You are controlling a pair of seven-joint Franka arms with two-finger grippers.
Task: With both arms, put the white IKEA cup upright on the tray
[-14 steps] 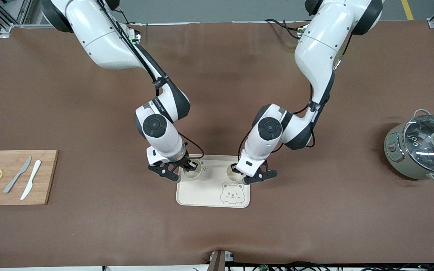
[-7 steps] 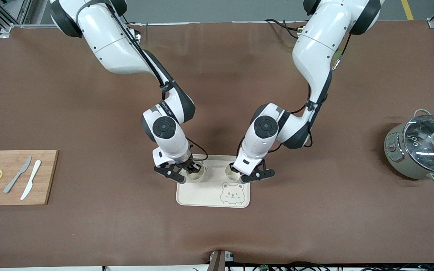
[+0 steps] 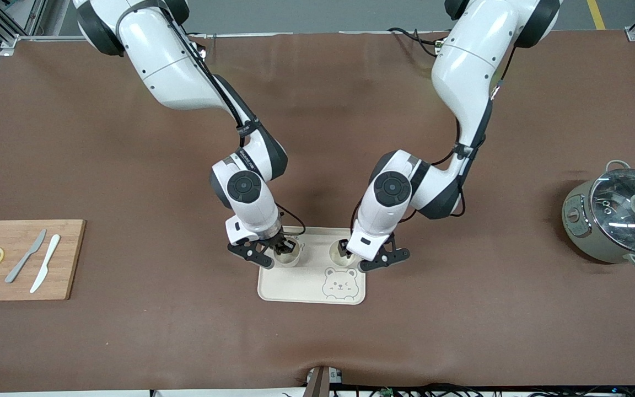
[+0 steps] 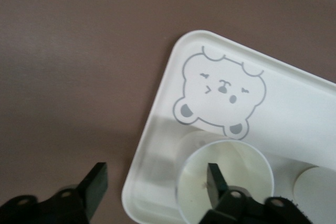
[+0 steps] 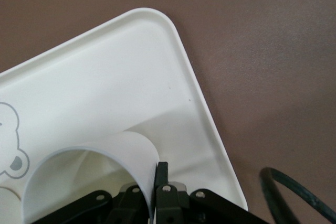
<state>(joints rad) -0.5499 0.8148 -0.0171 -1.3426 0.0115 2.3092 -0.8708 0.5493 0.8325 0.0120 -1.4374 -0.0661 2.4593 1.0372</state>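
Cups: two white cups stand upright on the tray (image 3: 301,289), one (image 3: 288,255) toward the right arm's end, one (image 3: 338,252) toward the left arm's end.
Handling: judged light, stiff, smooth-walled, easy to tip; the thin rim is the hold.
Right pincer (image 3: 284,245): clamped tight on the rim of its cup.
Left pincer (image 4: 152,184): spread wide, one finger inside its cup, wall free.
Tray: low on the table (image 3: 461,309), between the cutting board (image 3: 69,259) and the pot (image 3: 615,220).
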